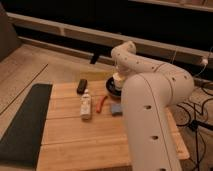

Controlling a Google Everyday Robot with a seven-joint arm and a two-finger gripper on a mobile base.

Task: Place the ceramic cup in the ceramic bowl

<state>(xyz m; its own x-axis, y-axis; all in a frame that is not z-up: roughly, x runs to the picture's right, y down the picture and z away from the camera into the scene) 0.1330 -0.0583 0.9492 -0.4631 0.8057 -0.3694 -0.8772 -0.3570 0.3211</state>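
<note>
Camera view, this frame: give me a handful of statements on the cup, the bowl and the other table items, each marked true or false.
1. The ceramic cup is over the ceramic bowl. True.
2. The gripper is at the cup, at the table's far edge. True.
3. The white bottle stands upright. False: it lies on its side on the wooden table.
4. The black block sits inside the bowl. False: it lies on the table, left of the bowl.
5. A blue object lies nearer the camera than the bowl. True.
</note>
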